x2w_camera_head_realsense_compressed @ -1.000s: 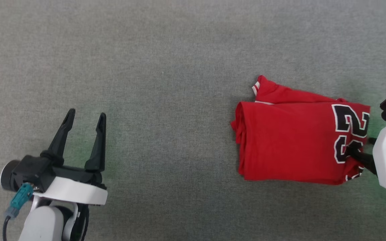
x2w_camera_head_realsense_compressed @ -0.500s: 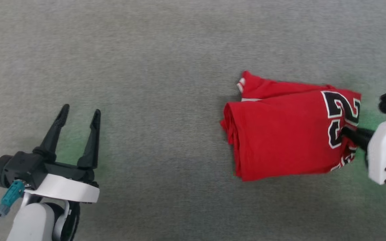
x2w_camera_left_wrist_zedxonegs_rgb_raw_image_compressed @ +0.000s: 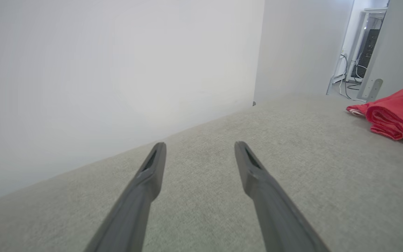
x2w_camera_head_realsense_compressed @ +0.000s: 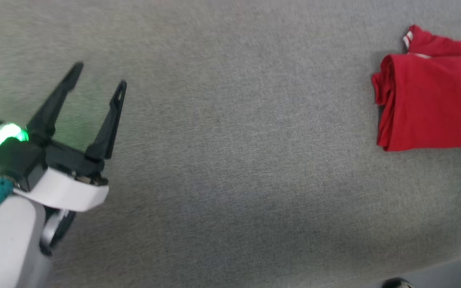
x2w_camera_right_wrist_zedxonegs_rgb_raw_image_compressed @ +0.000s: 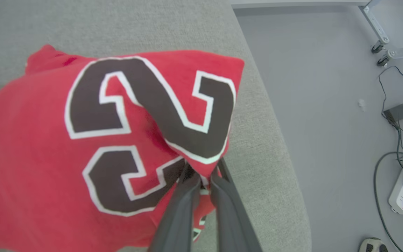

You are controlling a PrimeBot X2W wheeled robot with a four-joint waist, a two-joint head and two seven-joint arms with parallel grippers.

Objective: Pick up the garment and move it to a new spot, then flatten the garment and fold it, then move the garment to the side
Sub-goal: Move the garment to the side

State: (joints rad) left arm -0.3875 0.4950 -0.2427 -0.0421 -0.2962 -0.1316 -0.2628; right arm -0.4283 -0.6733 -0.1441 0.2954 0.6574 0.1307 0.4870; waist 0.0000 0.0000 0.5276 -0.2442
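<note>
My right gripper point(x2w_camera_right_wrist_zedxonegs_rgb_raw_image_compressed: 204, 175) is pinched tight on the numeral corner of the garment point(x2w_camera_head_realsense_compressed: 430, 104). The garment lies folded at 2 o'clock in head view on the grey surface point(x2w_camera_head_realsense_compressed: 230, 160), long axis 9-to-3, rolled edge toward 9. My left gripper point(x2w_camera_head_realsense_compressed: 99, 78) is spread wide, empty.

Grey fabric surf. point(x2w_camera_head_realsense_compressed: 230, 168); white wall point(x2w_camera_left_wrist_zedxonegs_rgb_raw_image_compressed: 82, 70); cables point(x2w_camera_right_wrist_zedxonegs_rgb_raw_image_compressed: 394, 87) on flr point(x2w_camera_right_wrist_zedxonegs_rgb_raw_image_compressed: 320, 105).
</note>
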